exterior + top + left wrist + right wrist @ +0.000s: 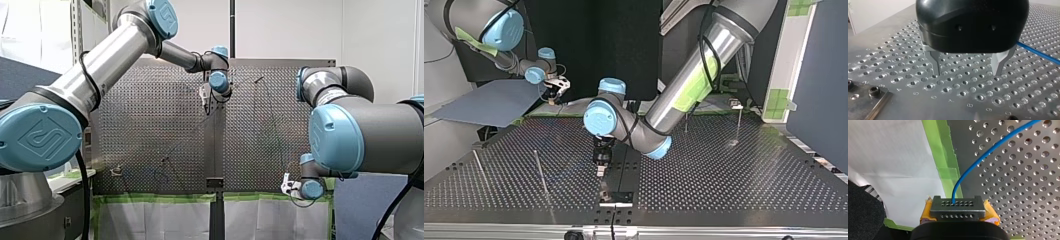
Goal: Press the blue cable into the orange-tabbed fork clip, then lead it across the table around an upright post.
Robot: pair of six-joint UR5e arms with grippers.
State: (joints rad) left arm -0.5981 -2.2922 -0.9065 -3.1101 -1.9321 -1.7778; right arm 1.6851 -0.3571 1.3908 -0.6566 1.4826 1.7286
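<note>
The blue cable (pixel 978 157) rises from a small perforated metal end block (pixel 958 206). My right gripper (pixel 958 211) is shut on that block with its yellow pads (pixel 926 213), just off the table's green-taped edge. From there the cable runs out over the perforated table (pixel 1023 182). My left gripper (pixel 967 72), black with metal fingers (pixel 935 65), hangs open just above the table with nothing between its fingers. A stretch of the blue cable (pixel 1038 53) passes beside it. In the top view my left gripper (pixel 600 160) is near the middle. I cannot make out the orange-tabbed clip.
Thin upright posts stand at the top view's left (pixel 541 175) and far right (pixel 739 122). A dark bolted plate (pixel 865 100) lies close beside my left gripper. A blue-grey sheet (pixel 489 102) lies beyond the table near my right gripper (pixel 555 92).
</note>
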